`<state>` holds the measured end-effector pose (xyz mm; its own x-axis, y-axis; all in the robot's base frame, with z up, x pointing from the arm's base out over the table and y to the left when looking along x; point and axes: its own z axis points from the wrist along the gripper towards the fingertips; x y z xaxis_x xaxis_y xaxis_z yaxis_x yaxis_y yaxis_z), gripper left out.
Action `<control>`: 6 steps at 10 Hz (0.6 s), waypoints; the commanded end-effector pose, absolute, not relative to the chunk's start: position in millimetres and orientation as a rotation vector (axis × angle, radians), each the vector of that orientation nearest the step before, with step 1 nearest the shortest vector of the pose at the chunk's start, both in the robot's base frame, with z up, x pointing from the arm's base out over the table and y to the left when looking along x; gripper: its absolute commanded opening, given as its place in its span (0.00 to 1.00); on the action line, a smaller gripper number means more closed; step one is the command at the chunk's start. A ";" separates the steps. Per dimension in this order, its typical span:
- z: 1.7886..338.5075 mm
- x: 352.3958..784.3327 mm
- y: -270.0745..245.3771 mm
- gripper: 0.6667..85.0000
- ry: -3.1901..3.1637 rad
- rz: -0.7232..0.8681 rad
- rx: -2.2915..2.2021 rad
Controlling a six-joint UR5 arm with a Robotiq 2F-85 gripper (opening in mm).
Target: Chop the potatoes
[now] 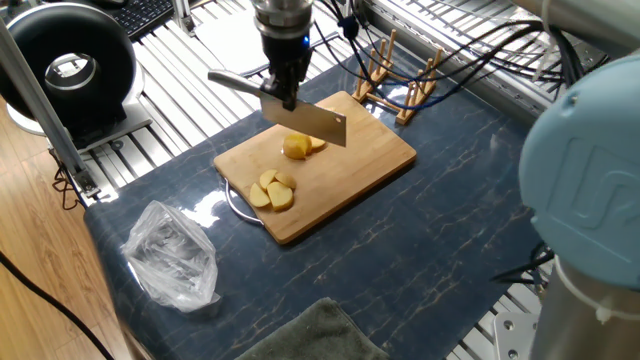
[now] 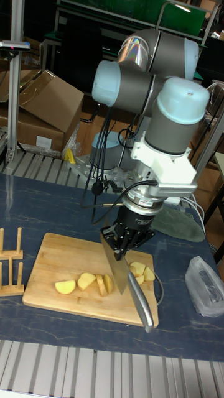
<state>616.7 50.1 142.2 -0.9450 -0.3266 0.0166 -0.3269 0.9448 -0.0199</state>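
On the worktop (image 1: 440, 230) in front of me lies a bamboo board (image 1: 370, 165), with a wooden rack (image 1: 400, 80) just behind its far corner. Near the front edge I see a crumpled clear plastic bag (image 1: 172, 255) and a grey-green towel (image 1: 310, 335), and a black round device (image 1: 70, 70) stands at the far left.

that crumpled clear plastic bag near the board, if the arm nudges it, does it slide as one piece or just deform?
Likely it deforms first: the plastic bag is crumpled thin film with no visible rigid contents, so a nudge probably folds it. It looks light, so it may then skid on the dark mat. The glossy film would probably slip out of a pinch.
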 end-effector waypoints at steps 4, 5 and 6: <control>169.4 637.0 75.0 0.00 -3.084 0.013 0.432; 172.4 639.7 80.3 0.00 -3.086 0.005 0.415; 173.5 642.2 85.8 0.00 -3.091 -0.003 0.404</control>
<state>634.9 71.4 165.2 -0.9590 -0.2820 0.0293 -0.2825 0.9592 -0.0136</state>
